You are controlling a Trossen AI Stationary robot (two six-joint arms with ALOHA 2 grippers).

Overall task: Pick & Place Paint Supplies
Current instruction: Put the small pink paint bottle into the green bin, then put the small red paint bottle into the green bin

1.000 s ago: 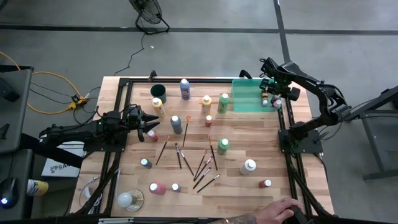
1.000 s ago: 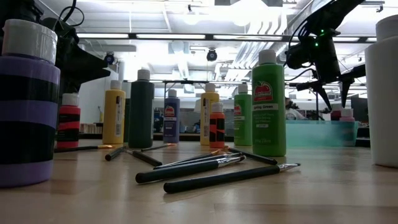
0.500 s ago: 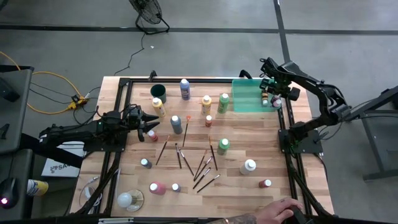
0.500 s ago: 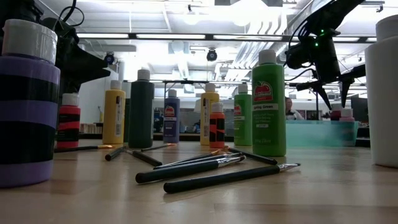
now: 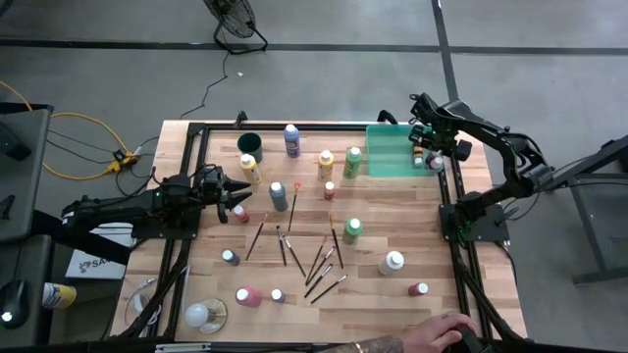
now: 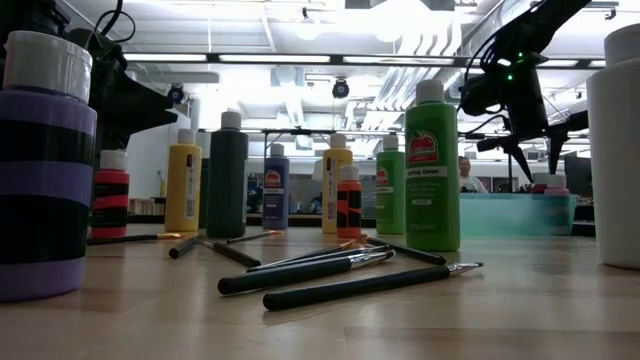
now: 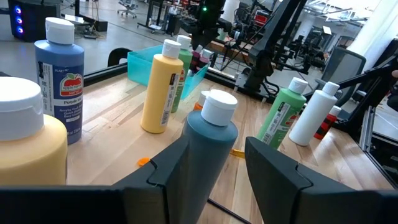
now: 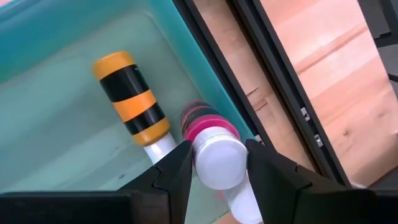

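While its 2 fingers sit on either side of a white cap, the right gripper [image 8: 217, 163] is clenched on a pink-banded bottle [image 8: 211, 127], held above the near right corner of the translucent green tray [image 5: 391, 157]; an orange-and-black striped bottle [image 8: 131, 99] lies on its side in the tray just beside it. The left gripper [image 7: 214, 158] is at the left side of the table [image 5: 392, 211], its fingers standing apart with a teal bottle [image 7: 210, 149] just beyond their tips. Past it stand a yellow bottle [image 7: 161, 87] and a blue bottle [image 7: 62, 81], with a light green bottle [image 7: 280, 118] and a white bottle [image 7: 314, 115] further right. In the high view, the rest of the paint supplies are spread over the table: bottles near the dark round cup [image 5: 249, 143] at the far left, a cluster of dark-handled paintbrushes [image 5: 319, 267] in the middle, a green bottle [image 5: 352, 229] just right of them, a pink bottle [image 5: 247, 295] near the front edge, and a red bottle [image 5: 419, 289] at the near right. A person's hand [image 5: 437, 335] shows at the near edge.
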